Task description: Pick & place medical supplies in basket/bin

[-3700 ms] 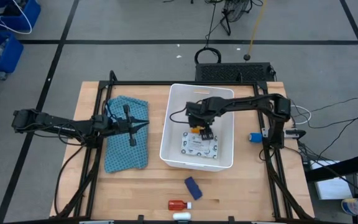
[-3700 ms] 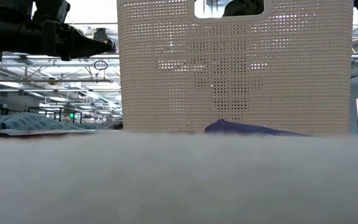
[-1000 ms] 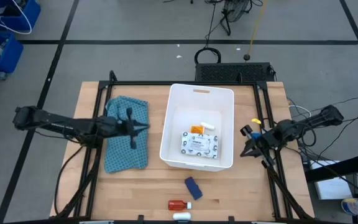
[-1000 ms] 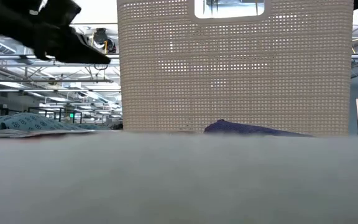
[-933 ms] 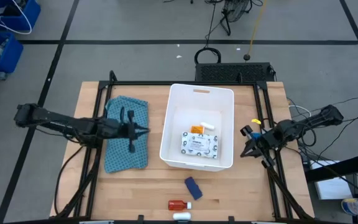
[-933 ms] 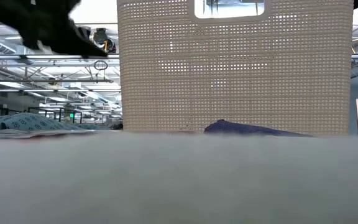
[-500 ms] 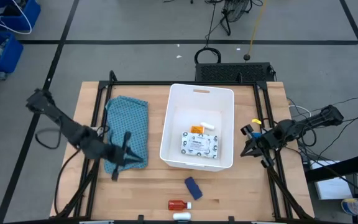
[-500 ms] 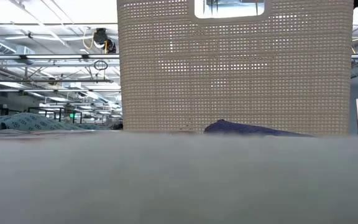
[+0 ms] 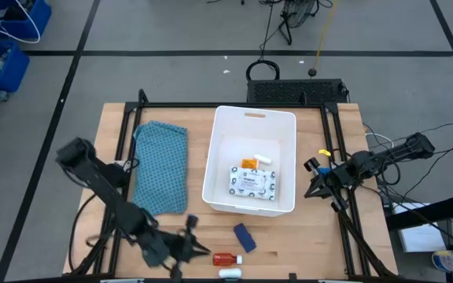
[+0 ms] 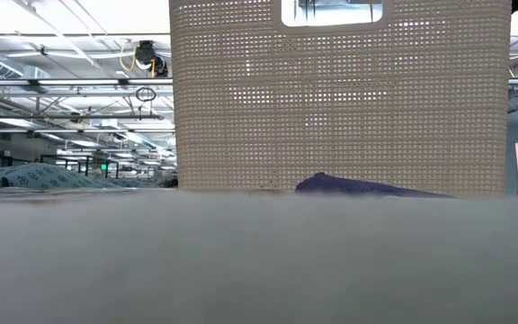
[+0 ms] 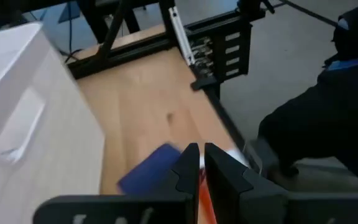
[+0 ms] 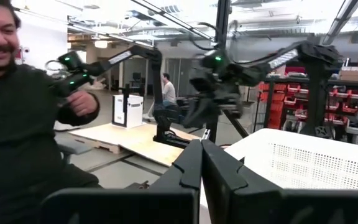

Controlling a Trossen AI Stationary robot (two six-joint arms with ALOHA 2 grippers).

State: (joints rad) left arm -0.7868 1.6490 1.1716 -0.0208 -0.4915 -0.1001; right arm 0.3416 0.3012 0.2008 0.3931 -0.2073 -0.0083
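Reaching my left claw [image 9: 197, 250] toward the leftover supplies at the counter's [image 9: 305, 244] near edge.

My left claw's fingers are pressed nearly together and hold nothing, since I judge I'm only lining up; the red small bottle [image 9: 223, 258] lies just ahead of the tips, the blue piece [image 9: 244, 236] a little beyond and to one side, a small white tube [image 9: 229, 273] just past the bottle. The white tub [image 9: 212, 157] stands farther off, holding the printed packet [image 9: 252, 183], orange pill bottle [image 9: 248, 163] and another white tube [image 9: 263, 158]. My right claw [image 9: 311, 189] waits closed and empty, parked beyond the tub so the way stays clear.
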